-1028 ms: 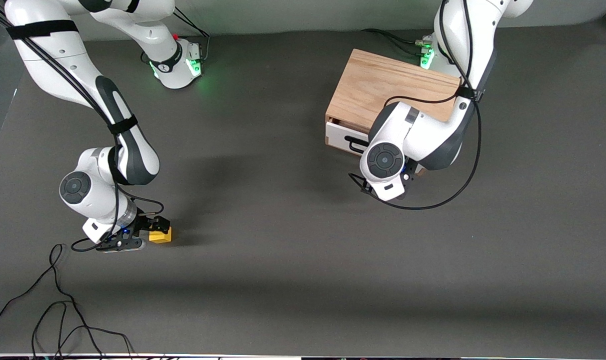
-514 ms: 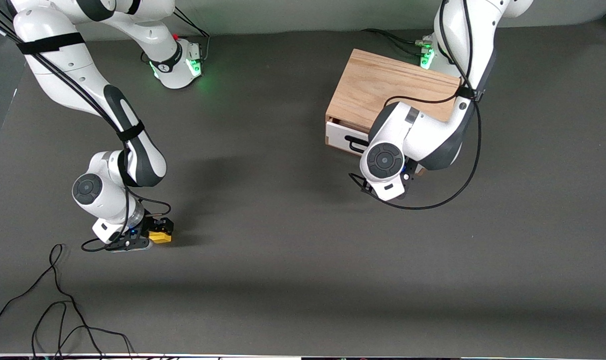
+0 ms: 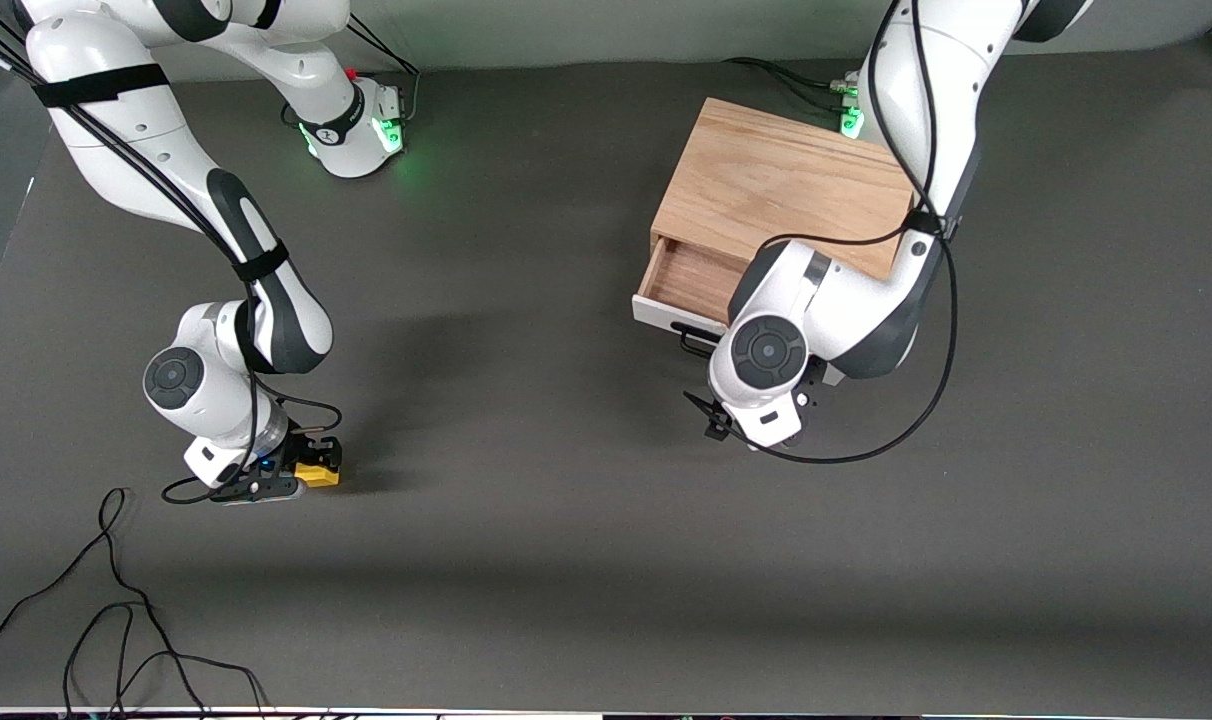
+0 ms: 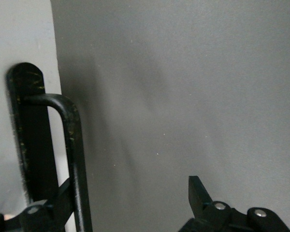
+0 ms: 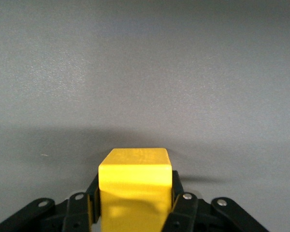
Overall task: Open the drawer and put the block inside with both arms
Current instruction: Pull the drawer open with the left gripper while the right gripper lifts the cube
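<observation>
your right gripper [image 3: 311, 470] sits low at the right arm's end of the table [image 3: 566, 560], nearer the front camera than the cabinet [image 3: 781, 190]. its fingers [image 5: 181, 208] are clamped on both sides of the block [image 5: 135, 186], so the claw is narrow and holding the yellow cube. in the front view the block [image 3: 318, 474] shows just past the gripper, at or barely above the dark mat; you cannot tell which from here.

your left gripper [image 4: 130, 212] is at the drawer's front, toward the left arm's end of the table. the drawer [image 3: 688, 280] stands partly pulled out of the cabinet, its wooden floor bare and its white panel [image 3: 666, 318] facing the front camera. in the left wrist view the black handle [image 4: 72, 159] runs along the panel, and one finger [image 4: 53, 210] lies against the bar while the other finger [image 4: 199, 195] stands well apart from it over the mat. so that claw is wide, hooked on the handle rather than pinching it. in the front view the arm's wrist covers most of the handle [image 3: 694, 343] and the gripper itself.

loose black cables [image 3: 116, 610] lie on the mat near the front edge, close to the right arm.
</observation>
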### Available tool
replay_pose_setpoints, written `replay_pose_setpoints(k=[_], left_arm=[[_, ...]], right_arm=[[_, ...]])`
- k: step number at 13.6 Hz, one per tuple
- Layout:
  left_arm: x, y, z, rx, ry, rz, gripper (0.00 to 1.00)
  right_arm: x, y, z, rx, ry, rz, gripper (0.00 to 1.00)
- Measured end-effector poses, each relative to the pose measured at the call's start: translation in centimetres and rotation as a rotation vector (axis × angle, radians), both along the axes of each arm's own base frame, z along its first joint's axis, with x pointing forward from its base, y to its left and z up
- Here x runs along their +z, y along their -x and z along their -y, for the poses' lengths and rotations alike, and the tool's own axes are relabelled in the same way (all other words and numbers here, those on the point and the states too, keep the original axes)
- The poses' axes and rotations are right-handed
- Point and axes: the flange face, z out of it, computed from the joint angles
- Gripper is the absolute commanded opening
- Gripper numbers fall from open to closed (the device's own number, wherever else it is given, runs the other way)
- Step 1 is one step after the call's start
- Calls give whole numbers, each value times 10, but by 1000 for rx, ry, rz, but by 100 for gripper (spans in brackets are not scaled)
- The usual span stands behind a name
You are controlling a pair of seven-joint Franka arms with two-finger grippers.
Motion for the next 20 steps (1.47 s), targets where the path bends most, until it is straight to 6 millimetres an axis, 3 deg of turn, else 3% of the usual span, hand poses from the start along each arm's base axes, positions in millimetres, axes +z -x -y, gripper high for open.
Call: replay_pose_setpoints(k=[6,9,13,16,19,20], left_arm=[[7,-7,3,3,18,31,100],[13,-16,8,6,39,65,100],[8,-20,9,9,51,87,100],[9,-27,5,21,62,122,100],[15,-36,3,26,80,176,100],[25,-42,4,22,88,211,100]], right_arm=[[11,-3,-2,2,-1,0,36],[36,-15,-3,4,-1,-10,31],[103,-40,-8,8,0,-52,22],[173,-57,-21,21,-1,-108,22],[247,-61,-46,4,-29,-138,22],[267,-59,-61,-18,-44,-144,22]])
